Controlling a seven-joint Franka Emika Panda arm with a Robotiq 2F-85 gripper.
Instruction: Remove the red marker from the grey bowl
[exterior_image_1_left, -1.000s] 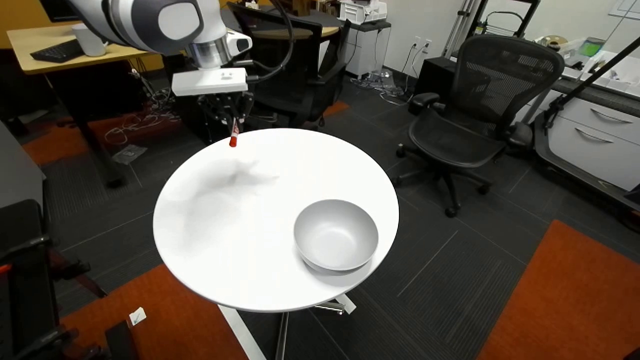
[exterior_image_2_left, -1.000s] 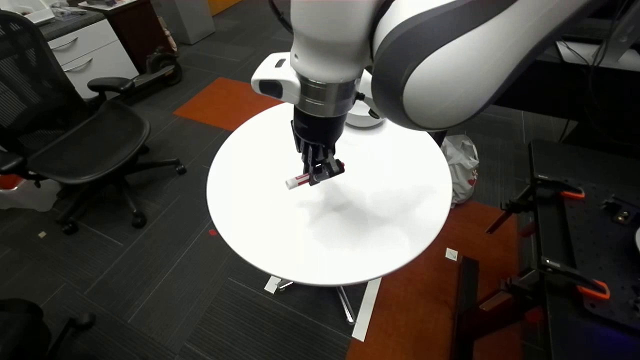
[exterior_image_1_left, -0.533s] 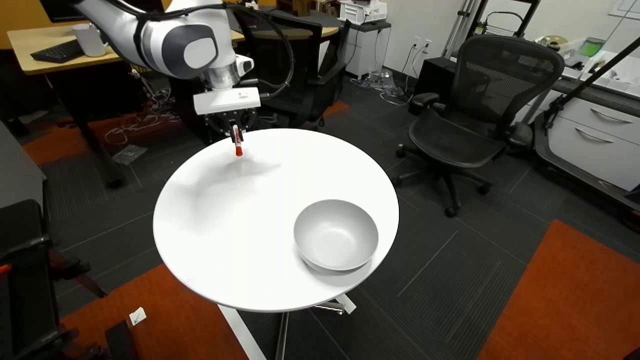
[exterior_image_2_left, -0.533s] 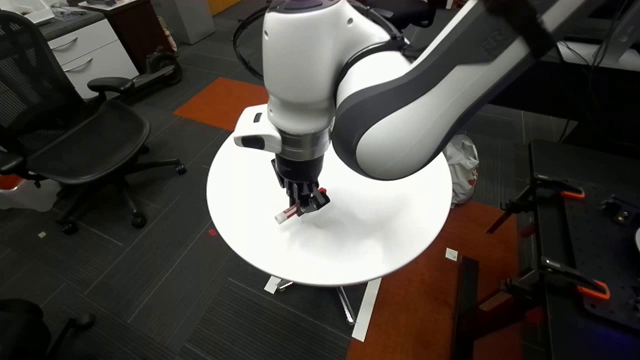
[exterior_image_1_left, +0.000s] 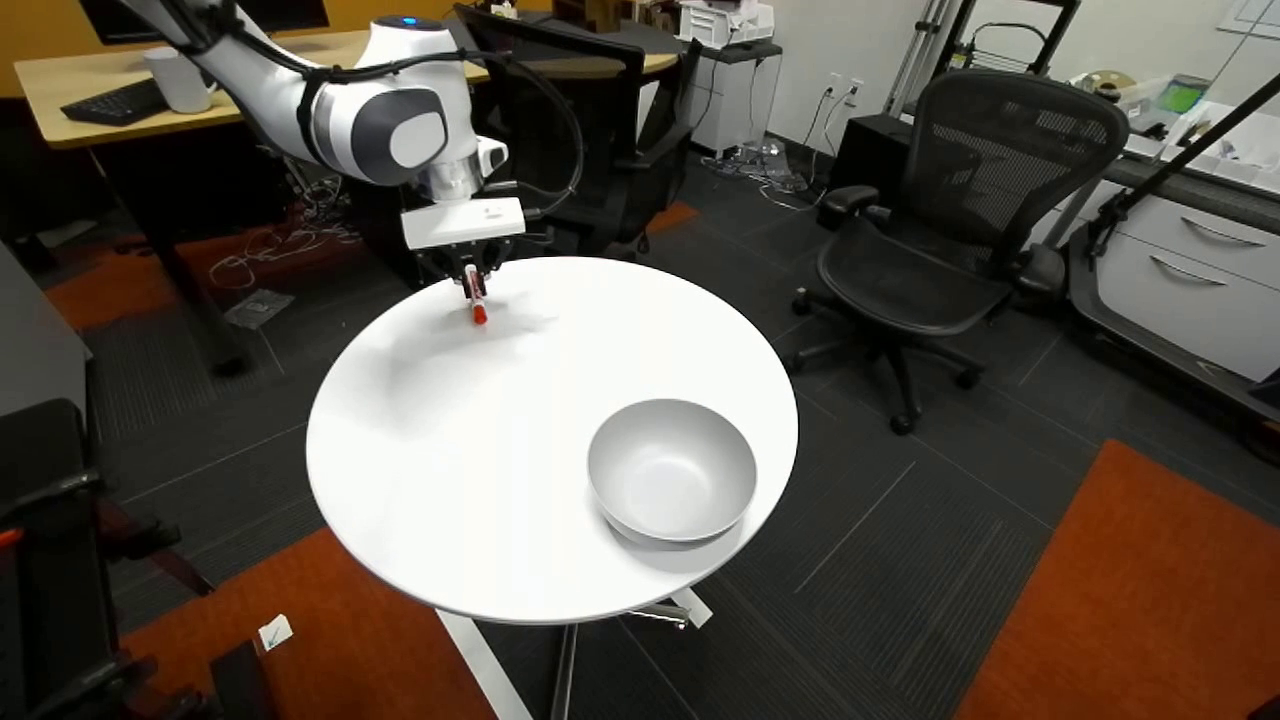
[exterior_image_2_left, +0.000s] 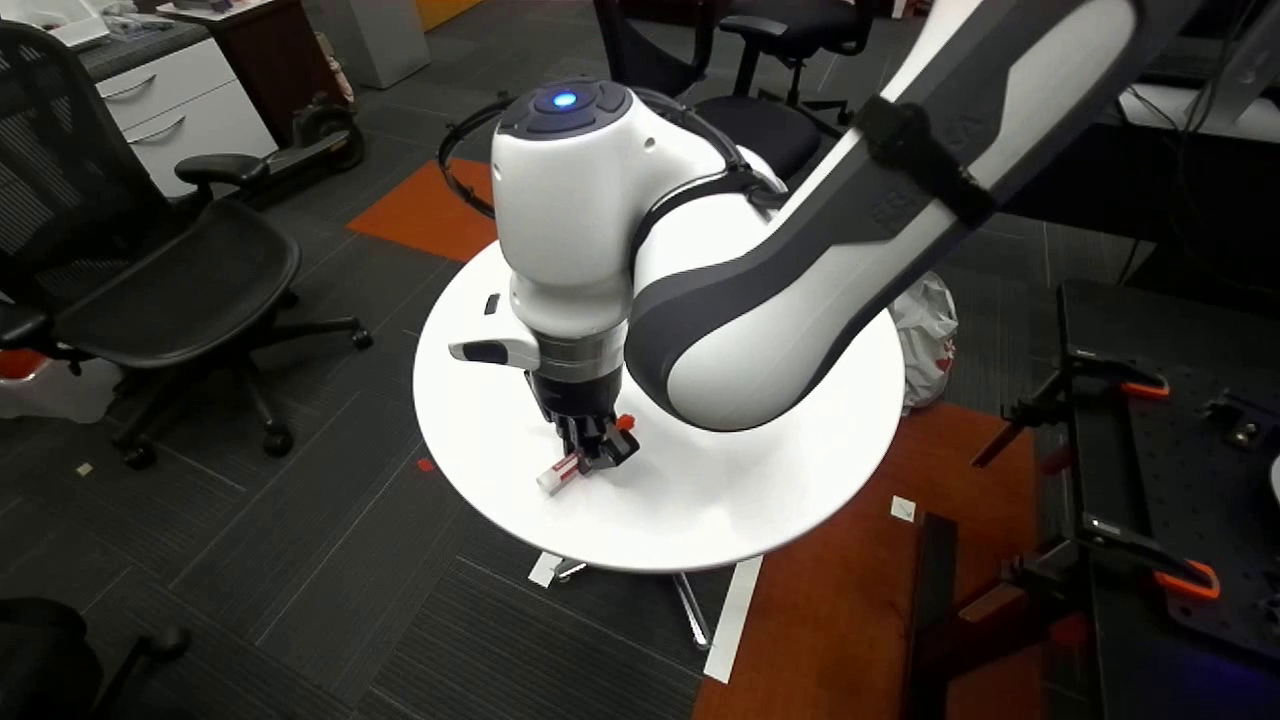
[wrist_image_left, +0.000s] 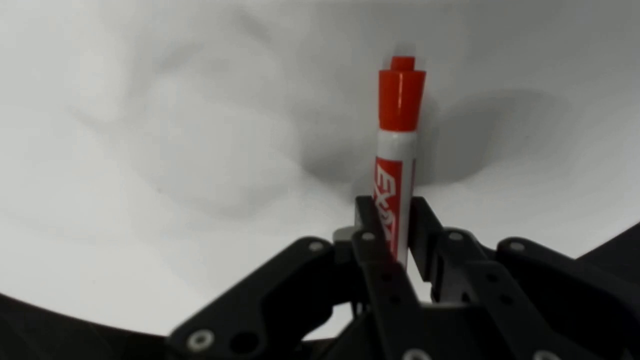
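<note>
The arm (exterior_image_1_left: 400, 110) leans in over the round white table (exterior_image_1_left: 470, 520), its gripper (wrist_image_left: 391, 205) pinched on the red marker (wrist_image_left: 396, 145). The wrist view gives me the closest look: two black fingers (wrist_image_left: 367, 220) press the barrel from both sides, the red cap (wrist_image_left: 401, 100) points away from them, and white lettering stands out on the red label. The barrel's rear is lost down among the fingers there, but in an exterior view the white end (exterior_image_2_left: 556, 475) pokes out plainly over the table, slanted, with a bit of red cap on the other side of the grip. In an exterior view the red cap (exterior_image_1_left: 480, 315) comes foremost, jutting from the fingers over the tabletop; whether its tip touches the table, I can't tell.

The grey bowl (exterior_image_1_left: 672, 470) sits on the table near the rim, across the table's middle from the marker and well apart from it. In an exterior view where the arm (exterior_image_2_left: 720, 270) looms over the table, I can't make the bowl out. A black mesh chair (exterior_image_1_left: 975, 200) stands beside the table in both exterior views, while a crumpled plastic bag (exterior_image_2_left: 925, 340) just past the table's rim shows in an exterior view.
</note>
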